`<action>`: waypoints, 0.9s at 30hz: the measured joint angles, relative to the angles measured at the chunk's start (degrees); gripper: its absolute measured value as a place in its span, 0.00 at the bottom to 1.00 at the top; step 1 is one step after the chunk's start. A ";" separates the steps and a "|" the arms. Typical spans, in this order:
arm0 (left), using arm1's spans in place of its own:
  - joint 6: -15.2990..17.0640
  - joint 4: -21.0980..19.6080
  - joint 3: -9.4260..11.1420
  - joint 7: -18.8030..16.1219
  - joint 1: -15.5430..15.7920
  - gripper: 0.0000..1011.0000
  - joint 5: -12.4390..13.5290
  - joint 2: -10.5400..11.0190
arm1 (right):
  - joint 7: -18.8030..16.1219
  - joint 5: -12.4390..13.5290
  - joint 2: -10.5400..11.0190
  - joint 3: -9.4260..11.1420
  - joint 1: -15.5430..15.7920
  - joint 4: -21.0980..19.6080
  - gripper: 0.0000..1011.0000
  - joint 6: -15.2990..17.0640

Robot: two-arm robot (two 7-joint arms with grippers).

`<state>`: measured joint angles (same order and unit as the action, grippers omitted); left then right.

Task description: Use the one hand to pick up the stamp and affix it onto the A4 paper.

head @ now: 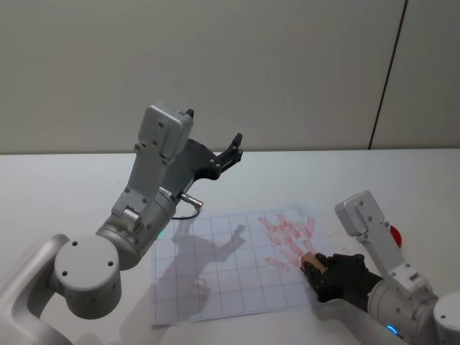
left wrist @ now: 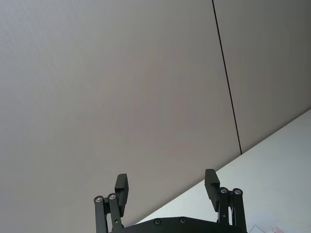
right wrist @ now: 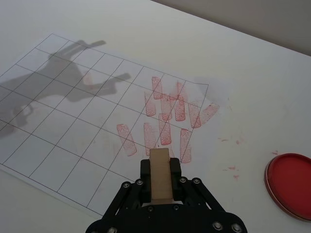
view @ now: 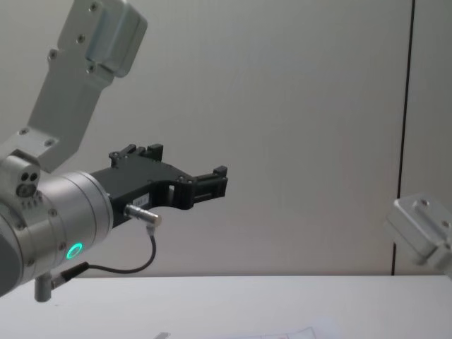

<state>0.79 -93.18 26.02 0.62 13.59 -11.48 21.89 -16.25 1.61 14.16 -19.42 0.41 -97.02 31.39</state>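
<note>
The stamp point(right wrist: 160, 171), a light-brown wooden block, sits between the fingers of my right gripper point(right wrist: 160, 180), which is shut on it. In the head view the stamp point(head: 310, 261) and right gripper point(head: 316, 272) are at the right edge of the A4 paper point(head: 215, 273), beside the red ink marks point(head: 287, 237). The gridded paper point(right wrist: 73, 126) lies flat on the white table, with several red prints point(right wrist: 167, 114) in its right part. I cannot tell whether the stamp touches the sheet. My left gripper point(head: 226, 154) hangs open, raised above the far side of the paper, holding nothing point(left wrist: 166, 187).
A round red ink pad point(right wrist: 289, 178) lies on the table right of the paper, also in the head view point(head: 394, 235). Small red smudges point(right wrist: 231, 167) dot the table between pad and sheet. The left arm's shadow falls across the grid. A grey wall stands behind the table.
</note>
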 joint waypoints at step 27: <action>0.00 0.00 0.00 0.00 0.00 0.99 0.00 0.00 | 1.13 3.07 -0.99 1.07 -1.26 0.58 0.21 1.28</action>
<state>0.80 -93.18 26.02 0.62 13.59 -11.48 21.89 -15.12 4.68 13.16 -18.34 -0.85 -96.44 32.67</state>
